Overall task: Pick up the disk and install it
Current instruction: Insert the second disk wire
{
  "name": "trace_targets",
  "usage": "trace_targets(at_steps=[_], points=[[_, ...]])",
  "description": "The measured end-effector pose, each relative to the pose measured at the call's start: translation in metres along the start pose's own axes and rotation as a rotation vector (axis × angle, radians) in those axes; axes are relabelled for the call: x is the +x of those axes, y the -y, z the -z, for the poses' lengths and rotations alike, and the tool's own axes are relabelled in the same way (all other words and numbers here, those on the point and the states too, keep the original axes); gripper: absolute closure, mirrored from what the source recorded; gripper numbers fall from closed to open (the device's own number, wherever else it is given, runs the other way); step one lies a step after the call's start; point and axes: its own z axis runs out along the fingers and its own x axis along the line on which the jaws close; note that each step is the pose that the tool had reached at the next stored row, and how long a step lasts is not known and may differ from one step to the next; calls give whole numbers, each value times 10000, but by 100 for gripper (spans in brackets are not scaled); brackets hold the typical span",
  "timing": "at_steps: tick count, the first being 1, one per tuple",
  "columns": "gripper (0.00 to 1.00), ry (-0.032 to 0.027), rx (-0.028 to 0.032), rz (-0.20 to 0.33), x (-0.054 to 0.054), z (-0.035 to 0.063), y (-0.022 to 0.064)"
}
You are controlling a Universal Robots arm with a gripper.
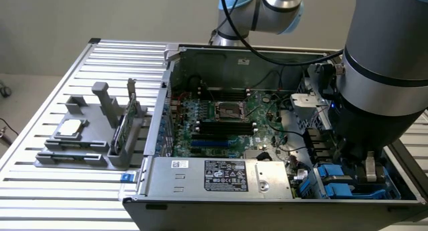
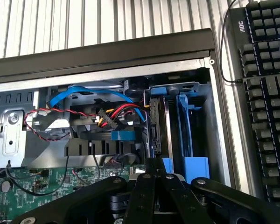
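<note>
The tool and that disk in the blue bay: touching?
Not touching: the wrist view shows the shut tool with its tips clear of the disk edge.

Grey-and-silver arm [image 1: 384, 65] with pale-blue joint caps, black cable along it, black hand [image 2: 155, 179] with silver screws

The arm [image 1: 381, 80] hides part of the drive bay beneath it. Just beyond the pincer [image 2: 155, 175], the disk [image 2: 159, 126] stands edge-on, its label unseen. The keyboard [image 2: 266, 84] is cropped.
</note>
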Motion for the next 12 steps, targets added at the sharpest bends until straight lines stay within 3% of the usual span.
trace_targets(at_steps=[2,7,12], points=[[88,1,3,0,1,2,-10],[69,6,43,-4,29,88,-74],[69,16,123,-14,80,175,-168]])
